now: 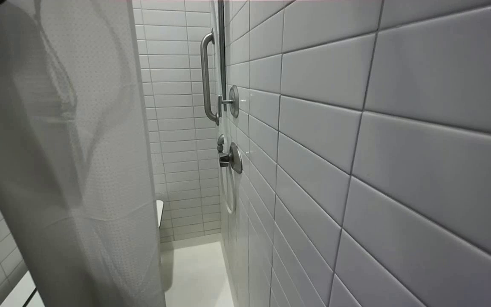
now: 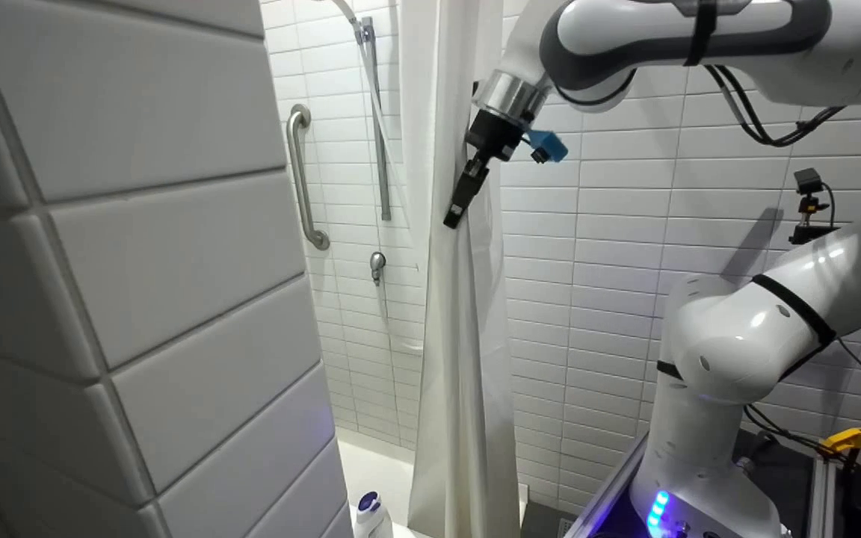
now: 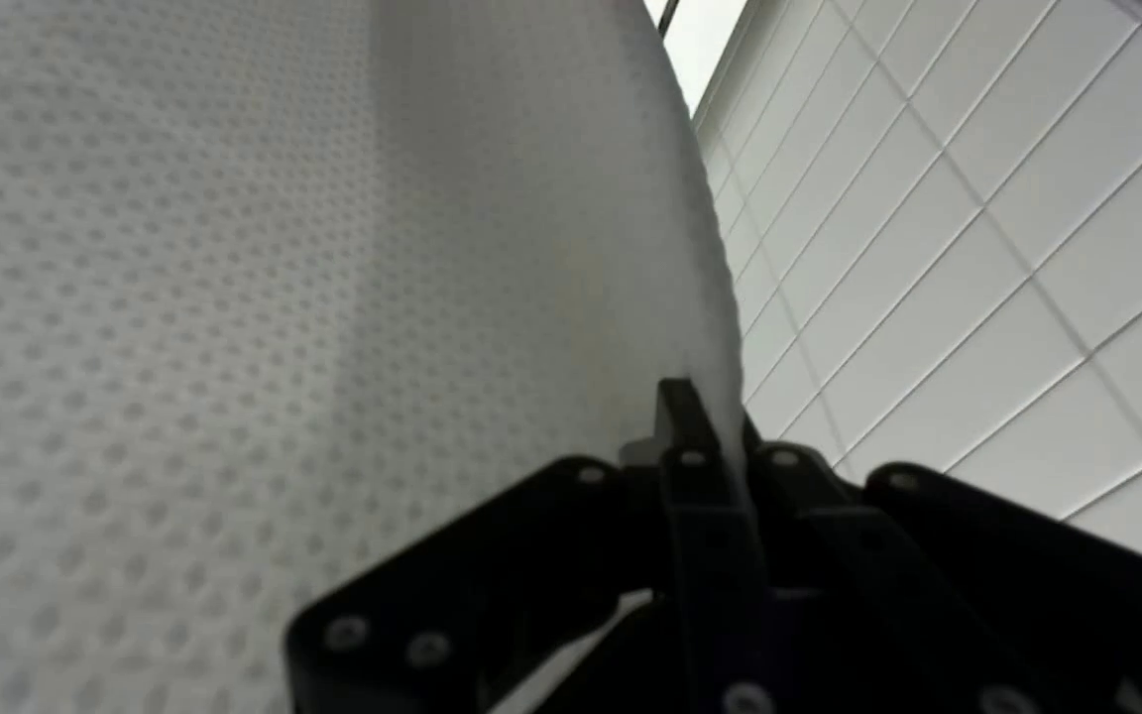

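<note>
Tiles [image 2: 617, 300] are lining the background; above centre, the gripper [image 2: 454, 218] is pinching the curtain [image 2: 462, 366], its edge-only hold risking slippage under tension.

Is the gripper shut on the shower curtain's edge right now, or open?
Shut: in the wrist view, the gripper has its fingers close together, with the edge of the shower curtain pinched between them.

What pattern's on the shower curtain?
The shower curtain is whitish with rows of small grey dots, best seen in the wrist view.
</note>
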`<action>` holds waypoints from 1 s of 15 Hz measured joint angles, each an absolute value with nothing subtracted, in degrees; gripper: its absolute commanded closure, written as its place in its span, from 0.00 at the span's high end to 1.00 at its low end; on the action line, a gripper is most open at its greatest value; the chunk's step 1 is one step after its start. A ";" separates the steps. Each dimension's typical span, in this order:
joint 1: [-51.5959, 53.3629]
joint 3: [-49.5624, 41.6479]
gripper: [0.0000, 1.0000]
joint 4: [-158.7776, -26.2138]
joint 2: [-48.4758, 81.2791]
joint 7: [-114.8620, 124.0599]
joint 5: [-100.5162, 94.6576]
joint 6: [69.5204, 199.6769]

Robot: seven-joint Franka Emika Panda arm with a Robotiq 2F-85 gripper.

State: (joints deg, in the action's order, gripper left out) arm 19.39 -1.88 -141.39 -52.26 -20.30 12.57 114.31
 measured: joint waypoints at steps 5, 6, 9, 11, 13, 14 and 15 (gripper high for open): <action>25.55 2.78 0.01 -142.10 -56.28 -21.14 16.49 108.45; 26.86 3.39 0.01 -141.99 -56.99 -21.41 17.65 107.03; 30.49 4.93 0.03 -141.63 -59.08 -22.77 20.43 102.83; 31.55 5.22 0.28 -141.57 -59.83 -23.27 20.77 101.65; 31.52 5.14 0.33 -141.44 -59.95 -23.44 20.77 101.66; 30.81 4.85 0.39 -141.44 -60.08 -22.97 20.29 101.63; 29.09 4.21 0.46 -141.49 -60.41 -22.23 19.10 101.43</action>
State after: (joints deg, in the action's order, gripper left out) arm 29.09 4.21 -141.49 -60.41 -22.23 19.10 101.43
